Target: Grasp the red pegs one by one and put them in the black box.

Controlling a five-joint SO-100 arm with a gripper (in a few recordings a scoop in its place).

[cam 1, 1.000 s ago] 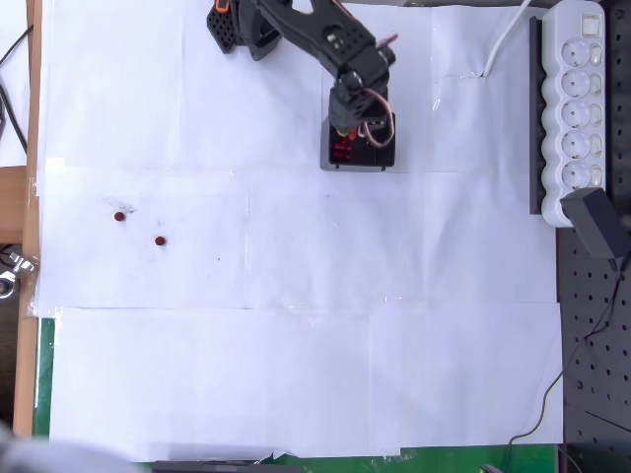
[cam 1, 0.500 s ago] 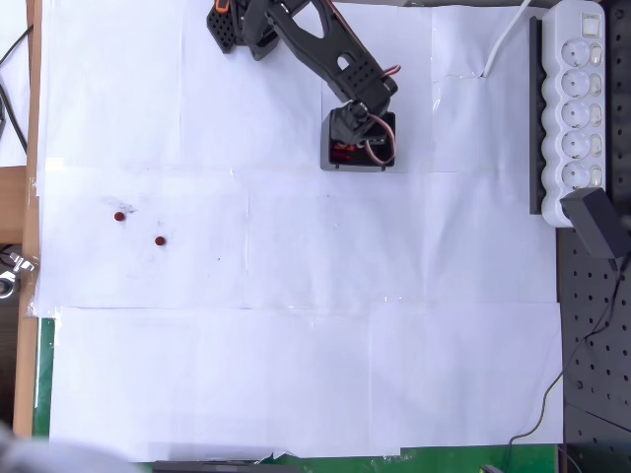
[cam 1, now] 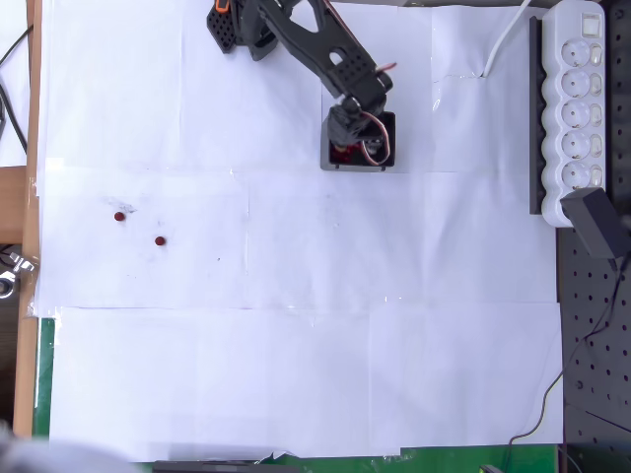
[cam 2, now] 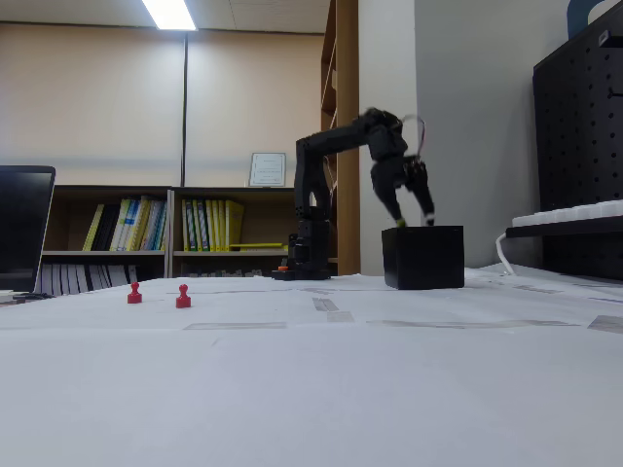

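Now the arm has swung a little back over the black box [cam 2: 422,257], and red shows inside it in the overhead view, so a peg looks just dropped. The gripper [cam 2: 413,220] hangs right above the box rim, fingers spread apart, holding nothing. Two red pegs [cam 1: 119,216] [cam 1: 160,239] stand well apart from it on the white paper [cam 1: 296,374].

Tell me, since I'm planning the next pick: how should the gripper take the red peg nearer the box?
That red peg stands upright with a round head over a wider base. Probably come straight down and pinch the head; the other peg stands clear.
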